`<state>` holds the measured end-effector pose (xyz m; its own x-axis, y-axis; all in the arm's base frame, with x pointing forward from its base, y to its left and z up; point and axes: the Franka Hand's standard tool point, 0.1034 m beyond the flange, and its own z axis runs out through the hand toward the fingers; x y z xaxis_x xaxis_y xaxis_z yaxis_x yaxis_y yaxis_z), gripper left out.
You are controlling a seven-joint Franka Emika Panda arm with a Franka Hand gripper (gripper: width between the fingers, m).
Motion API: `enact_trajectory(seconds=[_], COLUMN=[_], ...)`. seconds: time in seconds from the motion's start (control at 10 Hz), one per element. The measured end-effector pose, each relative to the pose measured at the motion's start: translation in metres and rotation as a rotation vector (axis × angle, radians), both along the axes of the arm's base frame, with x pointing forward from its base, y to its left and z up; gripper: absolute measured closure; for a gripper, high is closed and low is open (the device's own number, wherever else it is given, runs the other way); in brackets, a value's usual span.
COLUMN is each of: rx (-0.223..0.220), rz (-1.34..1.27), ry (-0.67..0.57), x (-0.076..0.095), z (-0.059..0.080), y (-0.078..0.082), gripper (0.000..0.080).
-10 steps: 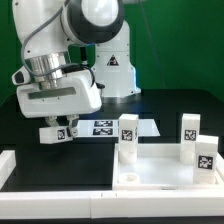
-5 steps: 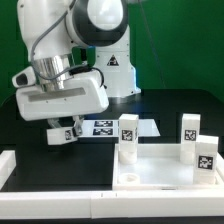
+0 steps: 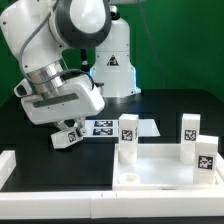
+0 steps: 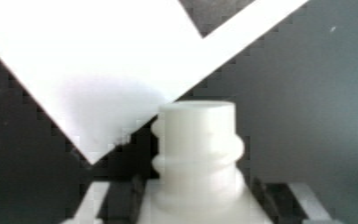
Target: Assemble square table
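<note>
My gripper hangs above the black table at the exterior view's left, shut on a stubby white table leg that bears a black-and-white tag. In the wrist view the leg sticks out between the two fingers, which press on its sides. The square table panel, white with a raised rim, lies at the right front. Three tagged legs stand upright at its corners: one at the far left, one at the far right, one at the near right.
The marker board lies flat on the table behind the held leg. A white border piece sits at the left edge and another long one runs along the front. The arm's base stands at the back.
The wrist has tilted and the gripper has moved slightly toward the exterior view's right. The held leg has shifted slightly to the right and down. The grip has not changed.
</note>
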<state>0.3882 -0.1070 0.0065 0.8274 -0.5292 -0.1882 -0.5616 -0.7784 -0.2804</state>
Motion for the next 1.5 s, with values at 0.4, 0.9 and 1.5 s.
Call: enact_trajectory(seconds=[0.4, 0.9, 1.5], rx=[-0.001, 0.027, 0.278], rz=[-0.002, 0.049, 0.138], ry=[-0.001, 0.183, 0.522], x=[0.000, 0.011, 0.007], z=[0.000, 0.025, 0.039], y=[-0.001, 0.004, -0.001], gripper=[0.0189, 0.0151, 0.0151])
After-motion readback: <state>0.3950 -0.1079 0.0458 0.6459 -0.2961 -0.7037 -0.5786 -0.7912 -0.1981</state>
